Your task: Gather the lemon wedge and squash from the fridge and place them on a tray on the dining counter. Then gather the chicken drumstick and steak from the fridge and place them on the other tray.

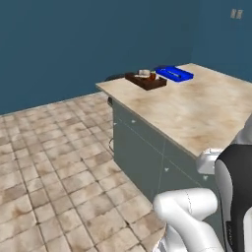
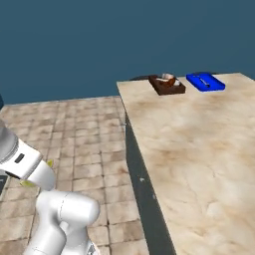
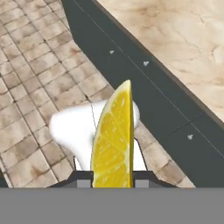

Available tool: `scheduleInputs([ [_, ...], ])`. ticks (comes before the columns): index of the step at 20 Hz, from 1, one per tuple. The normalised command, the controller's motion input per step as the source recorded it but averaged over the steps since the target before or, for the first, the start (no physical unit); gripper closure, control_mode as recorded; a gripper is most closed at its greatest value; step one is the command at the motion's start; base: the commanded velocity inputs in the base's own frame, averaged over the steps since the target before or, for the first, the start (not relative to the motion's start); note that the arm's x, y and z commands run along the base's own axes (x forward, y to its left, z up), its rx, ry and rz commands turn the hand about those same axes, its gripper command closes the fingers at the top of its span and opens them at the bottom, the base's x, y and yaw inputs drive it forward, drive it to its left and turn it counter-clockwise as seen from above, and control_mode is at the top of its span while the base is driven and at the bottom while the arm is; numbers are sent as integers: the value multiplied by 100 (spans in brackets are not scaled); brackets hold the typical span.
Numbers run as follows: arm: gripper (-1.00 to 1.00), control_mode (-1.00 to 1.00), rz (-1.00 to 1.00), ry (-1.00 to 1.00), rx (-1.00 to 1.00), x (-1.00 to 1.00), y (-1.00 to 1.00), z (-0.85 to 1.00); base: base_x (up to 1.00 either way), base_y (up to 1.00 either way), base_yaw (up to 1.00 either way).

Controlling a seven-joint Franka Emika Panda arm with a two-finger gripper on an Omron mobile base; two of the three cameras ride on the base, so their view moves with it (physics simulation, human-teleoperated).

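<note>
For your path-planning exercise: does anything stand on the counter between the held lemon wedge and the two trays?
Nothing visible does. The tool holds the lemon wedge beside the counter, whose top lies bare up to the brown tray and blue tray.

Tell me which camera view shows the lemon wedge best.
The hand view: the lemon wedge stands large at the middle, its yellow flesh facing the camera, with the gripper shut on it at the bottom. In the right base view, small yellow bits beside the arm may be the wedge; that cannot be told. The left base view gives nothing clear.
</note>
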Motion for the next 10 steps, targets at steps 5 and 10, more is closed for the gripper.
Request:
scheduleInputs([
  [5,100,100,0,0,0,0,0,0,100,70,-30],
  [10,100,100,0,0,0,0,0,0,100,72,-30],
])
